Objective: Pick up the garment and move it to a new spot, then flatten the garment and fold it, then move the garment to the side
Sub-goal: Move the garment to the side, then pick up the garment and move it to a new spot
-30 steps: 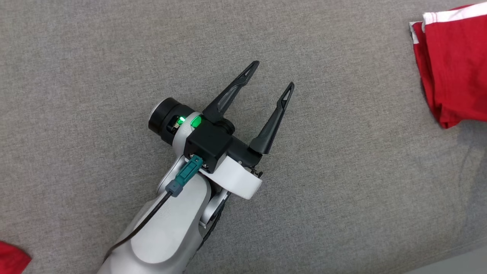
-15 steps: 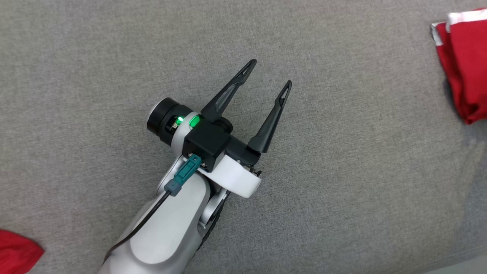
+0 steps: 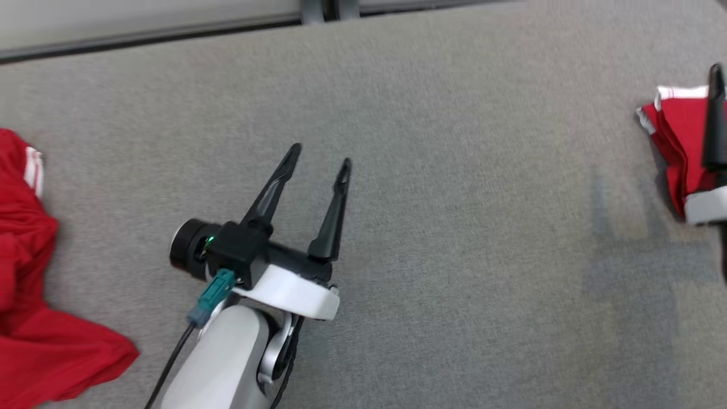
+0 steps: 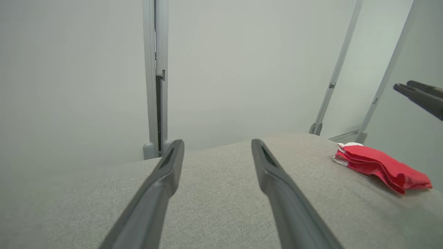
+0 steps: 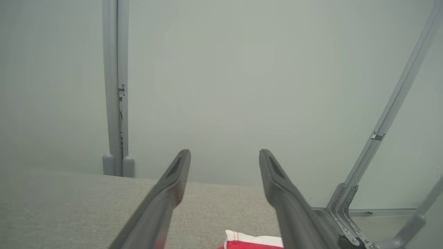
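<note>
While both grippers stand spread and empty, the folded red garment [image 4: 380, 166] lies at the right side of the grey surface [image 3: 454, 227].
Nearest, the left gripper [image 3: 321, 156] hangs over bare grey fabric, its fingers wide apart with nothing between them. To its left, a loose red cloth [image 3: 34, 284] lies crumpled. On the right, the right gripper [image 5: 225, 152] hovers above the garment's white-trimmed end, fingers parted and clear of it. Beyond the surface stands a pale wall [image 5: 242, 69] with grey posts.

The white forearm [image 3: 227, 358] carries a teal plug [image 3: 213, 294], black cable [image 3: 168, 369] and dark fingers [image 3: 272, 187].
</note>
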Available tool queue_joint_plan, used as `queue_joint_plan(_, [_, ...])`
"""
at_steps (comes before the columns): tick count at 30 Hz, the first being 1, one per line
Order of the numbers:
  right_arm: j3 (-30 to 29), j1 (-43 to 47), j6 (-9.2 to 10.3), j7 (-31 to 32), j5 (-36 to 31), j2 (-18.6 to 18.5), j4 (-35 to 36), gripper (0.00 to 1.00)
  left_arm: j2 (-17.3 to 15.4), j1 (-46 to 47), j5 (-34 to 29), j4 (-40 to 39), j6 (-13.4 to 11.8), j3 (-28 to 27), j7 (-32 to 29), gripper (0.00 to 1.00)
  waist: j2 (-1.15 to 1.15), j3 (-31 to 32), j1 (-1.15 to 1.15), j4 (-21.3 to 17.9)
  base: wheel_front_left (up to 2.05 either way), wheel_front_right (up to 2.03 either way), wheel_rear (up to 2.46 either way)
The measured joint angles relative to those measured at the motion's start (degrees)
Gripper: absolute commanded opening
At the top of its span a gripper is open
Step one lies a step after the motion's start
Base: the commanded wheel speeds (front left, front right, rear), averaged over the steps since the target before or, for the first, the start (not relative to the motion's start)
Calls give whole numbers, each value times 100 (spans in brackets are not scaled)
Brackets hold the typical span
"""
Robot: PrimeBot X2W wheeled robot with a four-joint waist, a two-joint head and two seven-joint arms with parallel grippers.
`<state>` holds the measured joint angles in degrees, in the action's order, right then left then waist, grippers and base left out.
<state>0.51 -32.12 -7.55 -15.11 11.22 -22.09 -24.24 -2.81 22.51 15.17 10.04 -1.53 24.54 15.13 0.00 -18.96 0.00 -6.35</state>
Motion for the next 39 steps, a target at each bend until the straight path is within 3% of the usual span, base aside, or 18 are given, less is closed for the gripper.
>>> queue_joint_plan(9, [-81, 1103, 5, -1, 119, 725, 690, 100, 1, -805, 55, -166, 7, -692, 1, 100, 0, 795, 0, 536, 0, 0, 0])
queue_joint_plan(13, [-94, 1633, 5, -1, 97, 1104, 904, 100, -3, -1097, -233, -149, 55, -760, 0, 100, 0, 1098, 0, 755, 0, 0, 0])
queue_joint_plan(19, [23, 2337, 5, 0, -75, 1543, 1227, 100, 1, -1578, -192, -103, 13, -886, 0, 100, 0, 1486, 0, 933, 0, 0, 0])
queue_joint_plan(39, [45, 2890, 5, 0, -127, 1879, 1413, 100, 2, -2112, -126, -177, -3, -1340, 0, 100, 0, 1806, 0, 927, 0, 0, 0])
